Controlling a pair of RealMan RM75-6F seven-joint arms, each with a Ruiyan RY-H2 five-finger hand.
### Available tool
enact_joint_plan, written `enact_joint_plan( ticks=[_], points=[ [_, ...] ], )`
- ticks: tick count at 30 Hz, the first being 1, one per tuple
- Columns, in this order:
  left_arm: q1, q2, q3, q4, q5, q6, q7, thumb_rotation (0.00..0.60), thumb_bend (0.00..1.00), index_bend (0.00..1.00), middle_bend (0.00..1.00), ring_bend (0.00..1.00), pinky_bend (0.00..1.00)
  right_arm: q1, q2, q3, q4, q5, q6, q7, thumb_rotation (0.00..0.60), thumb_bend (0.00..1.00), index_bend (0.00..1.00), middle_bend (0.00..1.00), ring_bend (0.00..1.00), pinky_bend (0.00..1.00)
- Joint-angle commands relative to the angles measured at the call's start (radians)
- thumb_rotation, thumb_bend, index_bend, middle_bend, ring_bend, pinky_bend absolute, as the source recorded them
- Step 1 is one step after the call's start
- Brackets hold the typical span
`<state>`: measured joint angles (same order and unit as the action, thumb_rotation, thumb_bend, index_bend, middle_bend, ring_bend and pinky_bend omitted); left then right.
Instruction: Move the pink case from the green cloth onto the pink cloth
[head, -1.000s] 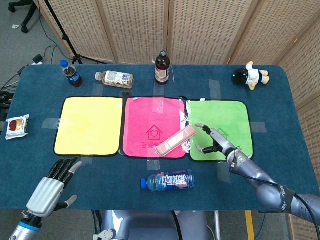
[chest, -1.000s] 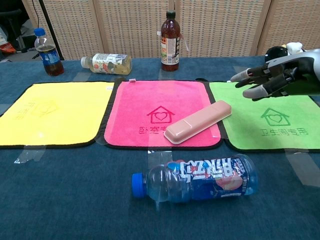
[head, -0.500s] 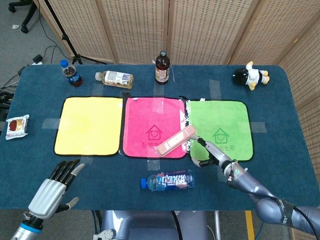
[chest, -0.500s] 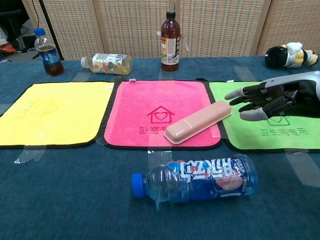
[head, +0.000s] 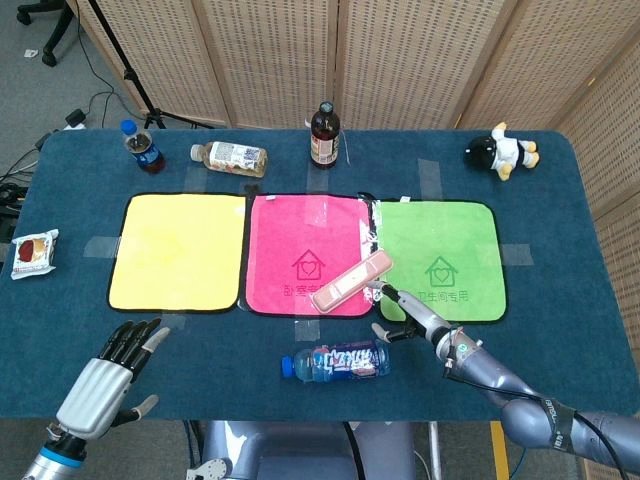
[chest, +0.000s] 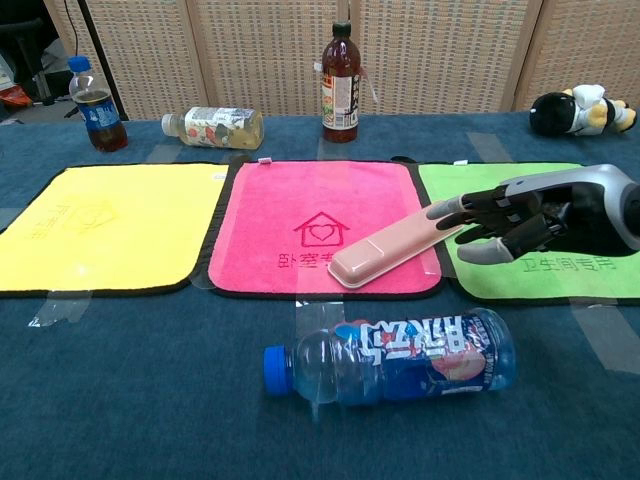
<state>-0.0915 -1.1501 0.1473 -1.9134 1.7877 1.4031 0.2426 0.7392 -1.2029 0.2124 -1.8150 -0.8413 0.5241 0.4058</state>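
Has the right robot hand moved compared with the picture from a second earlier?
Yes. The right robot hand has come down and leftward across the green cloth, and its fingertips now reach the far end of the pink case.

Three cloths lie side by side on the tabletop (head: 560, 200): the pink cloth (head: 300, 240) in the middle, the green cloth (head: 440, 240) on its right. The pink case (head: 351, 281) lies slantwise on the pink cloth's near right corner. The right robot hand (chest: 530, 215) hovers just right of it. A water bottle (chest: 395, 355) lies on its side in front.
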Motion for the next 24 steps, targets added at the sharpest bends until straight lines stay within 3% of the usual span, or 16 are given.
enact_joint_plan(
  ticks=[1,24],
  points=[
    [0.001,0.001,0.001,0.000,0.003,0.002,-0.002,0.600,0.21,0.00,0.00,0.00,0.02,0.011,-0.009,-0.001,-0.004,0.008,0.000,-0.010,0.600,0.52,0.06,0.00,0.00,0.00],
    [-0.001,-0.001,0.008,0.001,0.010,-0.011,-0.002,0.600,0.21,0.00,0.00,0.00,0.02,0.147,-0.110,-0.004,0.083,0.128,-0.039,-0.072,0.600,0.52,0.06,0.00,0.00,0.00]
  ],
)
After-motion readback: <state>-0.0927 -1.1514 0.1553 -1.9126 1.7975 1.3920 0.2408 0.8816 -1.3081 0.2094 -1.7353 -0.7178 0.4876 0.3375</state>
